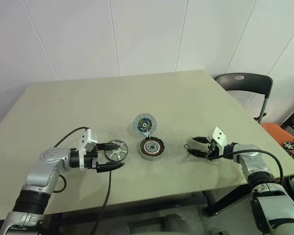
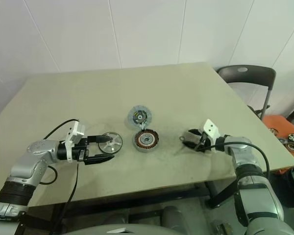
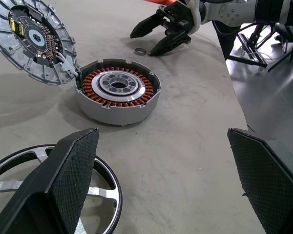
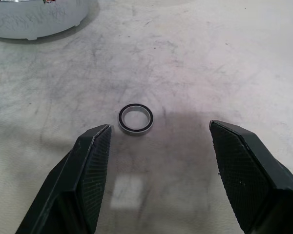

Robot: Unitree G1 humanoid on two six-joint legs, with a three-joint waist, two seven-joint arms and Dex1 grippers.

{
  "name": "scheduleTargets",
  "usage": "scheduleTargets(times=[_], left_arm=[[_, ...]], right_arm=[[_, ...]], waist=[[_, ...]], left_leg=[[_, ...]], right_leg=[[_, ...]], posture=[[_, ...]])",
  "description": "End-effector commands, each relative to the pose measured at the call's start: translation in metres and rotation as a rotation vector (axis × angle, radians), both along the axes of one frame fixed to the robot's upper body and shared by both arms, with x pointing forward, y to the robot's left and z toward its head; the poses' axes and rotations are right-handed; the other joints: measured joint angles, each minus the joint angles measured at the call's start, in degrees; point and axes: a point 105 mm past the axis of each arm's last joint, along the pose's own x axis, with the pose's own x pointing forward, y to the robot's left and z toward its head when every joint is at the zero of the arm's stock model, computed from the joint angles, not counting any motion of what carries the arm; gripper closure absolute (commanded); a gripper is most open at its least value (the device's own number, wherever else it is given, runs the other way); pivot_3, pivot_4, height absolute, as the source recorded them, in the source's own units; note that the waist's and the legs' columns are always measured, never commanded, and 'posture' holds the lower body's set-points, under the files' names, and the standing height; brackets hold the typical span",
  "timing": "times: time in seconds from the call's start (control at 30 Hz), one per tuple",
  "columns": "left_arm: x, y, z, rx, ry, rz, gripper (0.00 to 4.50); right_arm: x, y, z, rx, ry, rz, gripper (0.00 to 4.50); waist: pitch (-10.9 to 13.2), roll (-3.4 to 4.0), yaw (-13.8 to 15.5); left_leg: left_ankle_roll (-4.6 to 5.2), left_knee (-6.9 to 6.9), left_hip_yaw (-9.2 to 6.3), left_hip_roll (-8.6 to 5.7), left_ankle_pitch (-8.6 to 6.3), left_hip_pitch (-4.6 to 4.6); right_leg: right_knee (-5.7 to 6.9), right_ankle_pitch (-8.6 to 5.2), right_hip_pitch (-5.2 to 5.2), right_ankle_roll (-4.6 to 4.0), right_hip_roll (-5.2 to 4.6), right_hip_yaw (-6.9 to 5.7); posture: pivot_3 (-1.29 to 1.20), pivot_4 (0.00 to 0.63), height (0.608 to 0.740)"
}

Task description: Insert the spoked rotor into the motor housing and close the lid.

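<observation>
Copper windings ring the open top of the motor housing (image 1: 151,147), which sits mid-table with nothing in it, so it is ready to take a part from above. The lid (image 1: 145,124) stands tipped back on the housing's far side, touching its rim as if hinged there, which keeps the mouth clear. The spoked rotor (image 1: 116,150) lies flat on the table (image 1: 88,105) just beside the housing, on my left.

My left gripper (image 1: 111,156) is spread wide and holds nothing. Its two fingers point toward the housing, one over the rotor's top and one on the near side, so I judge it is set to close on the wheel's rim, though I cannot tell whether either finger touches it yet.

My right gripper (image 4: 158,170) is also open and empty, angled down at a small dark-edged ring (image 4: 136,118) that lies loose on the table between its fingertips and the housing. The ring is near the tips but not between them.

Room is generous: the table edges are well away from all three parts, and the stretch between rotor and housing is bare. The tilted lid is the one thing to mind when I carry the rotor across, and a chair (image 1: 245,84) stands off the table's far right corner, out of reach of either arm.
</observation>
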Motion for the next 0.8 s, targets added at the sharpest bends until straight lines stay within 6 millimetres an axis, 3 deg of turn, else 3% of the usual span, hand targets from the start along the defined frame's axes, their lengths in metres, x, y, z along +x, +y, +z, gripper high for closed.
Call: scheduleTargets(times=[0.03,0.8], left_arm=[[0.002,-0.003,0.012,-0.015,-0.053,-0.007,0.01],[-0.001,0.002,0.006,-0.007,-0.038,0.017,0.01]], right_arm=[[0.006,-0.005,0.006,-0.010,-0.023,-0.028,1.17],[-0.023,0.032,0.001,0.094,0.015,0.111,1.17]], waist=[[0.00,0.00,0.01],[0.01,0.02,0.12]], left_leg=[[0.00,0.00,-0.01,0.00,0.00,0.00],[0.05,-0.15,-0.08,0.04,-0.03,-0.06]], right_leg=[[0.00,0.00,-0.01,0.00,0.00,0.00],[-0.01,0.00,-0.25,0.00,0.01,-0.05]], posture=[[0.00,0.000,0.740],[0.00,0.000,0.740]])
